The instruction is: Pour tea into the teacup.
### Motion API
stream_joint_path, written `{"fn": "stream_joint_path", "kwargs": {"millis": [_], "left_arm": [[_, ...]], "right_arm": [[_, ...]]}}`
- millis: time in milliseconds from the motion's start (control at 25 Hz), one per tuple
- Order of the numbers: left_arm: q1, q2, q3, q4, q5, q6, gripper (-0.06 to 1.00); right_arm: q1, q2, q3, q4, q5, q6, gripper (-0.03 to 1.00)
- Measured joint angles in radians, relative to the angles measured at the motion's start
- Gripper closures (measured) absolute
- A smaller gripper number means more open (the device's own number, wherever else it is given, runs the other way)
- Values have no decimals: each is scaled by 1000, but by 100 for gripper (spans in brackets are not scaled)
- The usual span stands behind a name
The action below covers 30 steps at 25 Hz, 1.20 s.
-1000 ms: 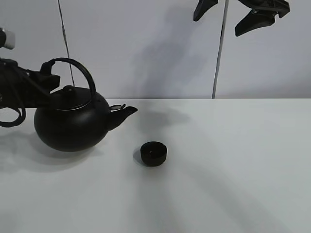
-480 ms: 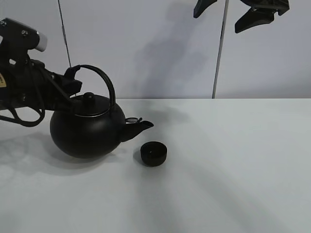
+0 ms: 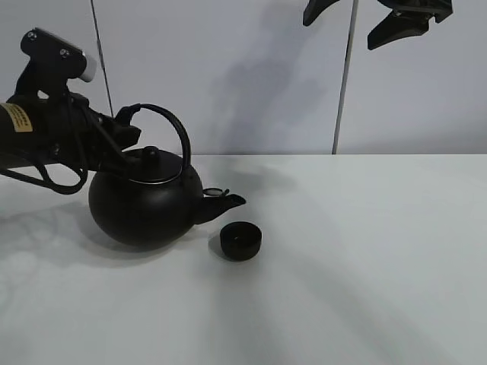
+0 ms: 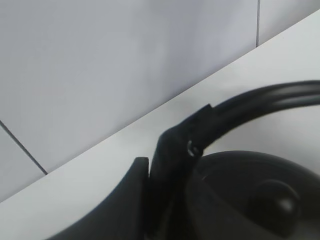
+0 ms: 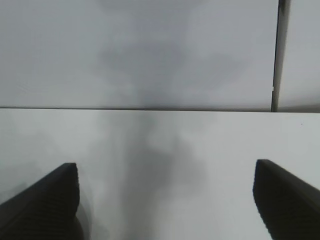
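Note:
A big round black kettle point(image 3: 144, 207) with an arched handle point(image 3: 171, 125) hangs just above the white table point(image 3: 365, 258), tilted with its spout point(image 3: 227, 202) toward the teacup. The small matte-black teacup point(image 3: 240, 240) stands right below and beside the spout tip. My left gripper point(image 3: 125, 131) is shut on the kettle's handle at its left end; the left wrist view shows the handle point(image 4: 260, 97) and lid knob point(image 4: 277, 200) close up. My right gripper point(image 3: 377, 19) is open, high at the top right, far from both. No tea is visible.
A pale wall with two vertical seams point(image 3: 344, 76) stands behind the table. The right wrist view shows only bare table point(image 5: 165, 165) between its two fingertips point(image 5: 50, 195).
My left gripper has carried the kettle to the right, bringing the spout close over the teacup and tipping it down a little. The right gripper has not moved.

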Motion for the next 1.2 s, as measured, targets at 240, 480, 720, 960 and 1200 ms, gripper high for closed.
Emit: {"fn": "stream_joint_path", "kwargs": {"millis": [240, 480, 720, 960, 1200], "left_arm": [[-12, 28, -30, -3, 12, 23, 84], [-15, 32, -41, -5, 28, 64, 84], [-15, 32, -42, -7, 29, 103, 84], [-15, 32, -50, -7, 29, 136, 84], [-15, 32, -68, -4, 29, 166, 84]], "right_arm": [[0, 0, 0, 1, -3, 0, 31], [0, 0, 0, 1, -4, 0, 31], [0, 0, 0, 1, -4, 0, 31], [0, 0, 0, 1, -4, 0, 31], [0, 0, 0, 1, -4, 0, 31]]}}
